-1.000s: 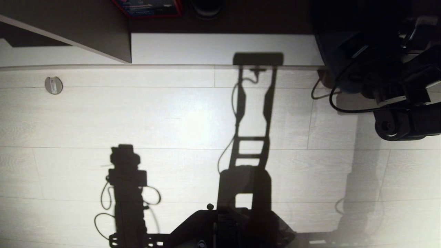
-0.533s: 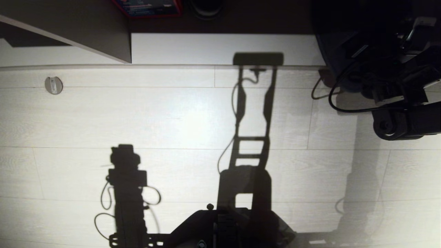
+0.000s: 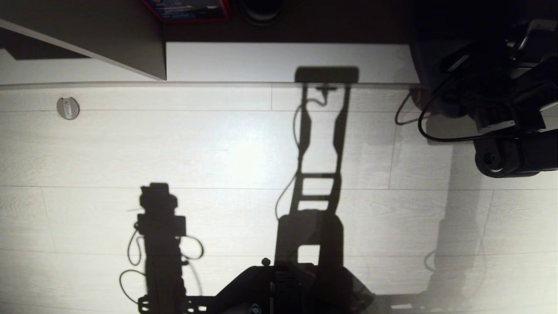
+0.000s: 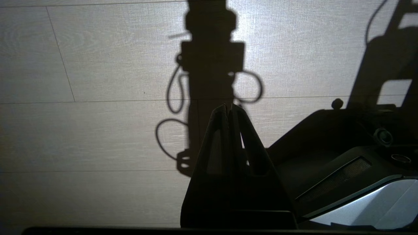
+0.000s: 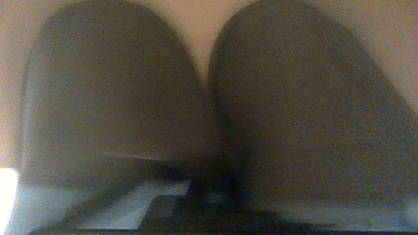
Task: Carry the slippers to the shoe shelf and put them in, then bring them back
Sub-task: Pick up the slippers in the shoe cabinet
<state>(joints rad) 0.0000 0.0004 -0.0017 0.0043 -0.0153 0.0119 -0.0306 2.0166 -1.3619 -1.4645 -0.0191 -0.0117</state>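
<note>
The slippers (image 5: 111, 91) fill the right wrist view as two dark blue-grey rounded shapes side by side, their inner edges meeting in the middle. My right gripper (image 5: 210, 192) is a dark shape low at that seam, shut on the slippers. In the head view my right arm (image 3: 501, 109) reaches into the right end of the shoe shelf (image 3: 283, 61), where the slippers (image 3: 425, 61) are a dark mass on the pale base board. My left gripper (image 4: 228, 107) hangs parked over the floor, shut and holding nothing.
The shelf's grey-brown divider (image 3: 130, 39) stands at the left. Behind it sit a red box (image 3: 187, 9) and a black shoe (image 3: 261, 8). A round metal fitting (image 3: 68, 107) is set in the pale plank floor. My base (image 3: 283, 288) is at the bottom.
The dark edge of the slippers on the base board has drawn in to the right as my right gripper closed. The right arm has barely shifted.
</note>
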